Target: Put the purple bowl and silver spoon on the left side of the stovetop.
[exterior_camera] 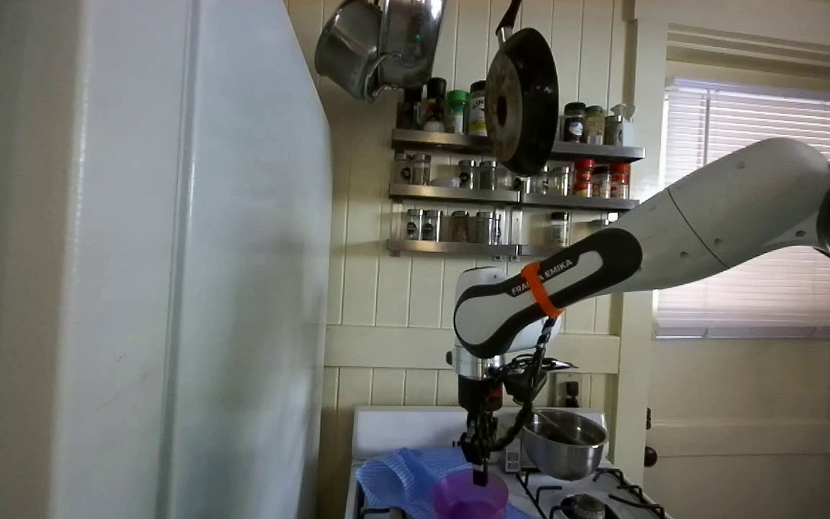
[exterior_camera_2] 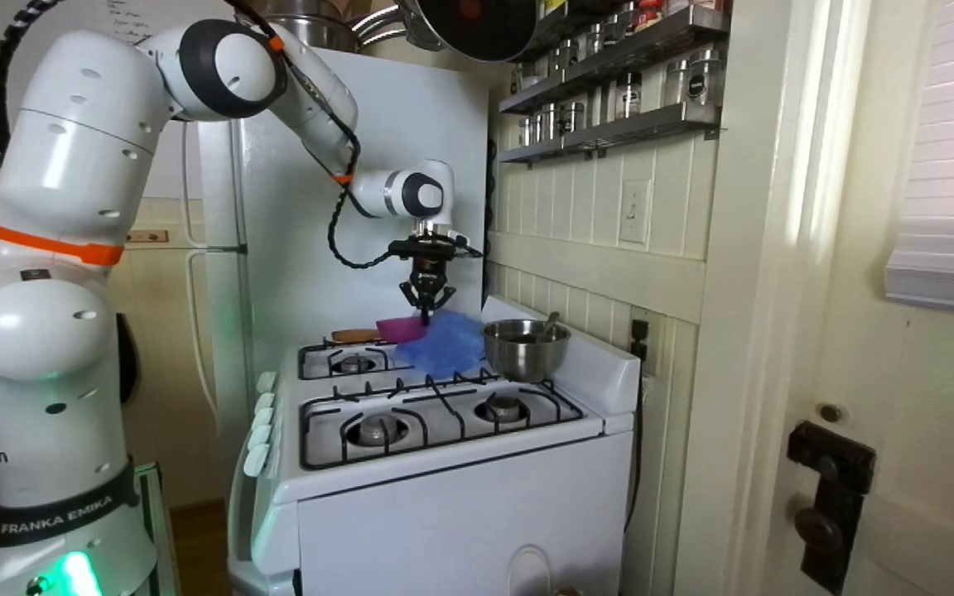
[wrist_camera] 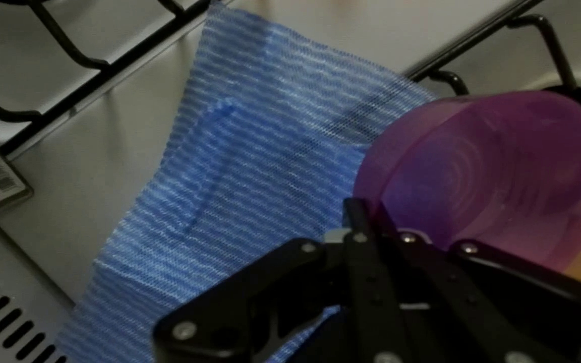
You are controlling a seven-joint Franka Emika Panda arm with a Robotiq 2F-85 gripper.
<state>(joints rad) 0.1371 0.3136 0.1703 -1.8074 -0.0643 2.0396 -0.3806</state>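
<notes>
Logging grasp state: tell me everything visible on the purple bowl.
The purple bowl is round, pinkish-purple, translucent and plastic-looking, with concentric rings inside its base. Its opening faces up, and the jaws appear closed on its rim. It is over the stovetop, partly overlapping the blue cloth in the wrist view; whether it rests or hangs, I can't tell.

In an exterior view, a cream boarded wall [exterior_camera: 386,295] stands behind the gripper [exterior_camera: 480,477], with metal shelves [exterior_camera: 451,247] on it, above the gripper. A back-lit blind [exterior_camera: 757,299] hangs on a door [exterior_camera: 746,425] well apart from the gripper. A white fridge [exterior_camera_2: 315,302] stands behind the gripper in an exterior view, brown floor [exterior_camera_2: 199,546] below gripper height.
</notes>
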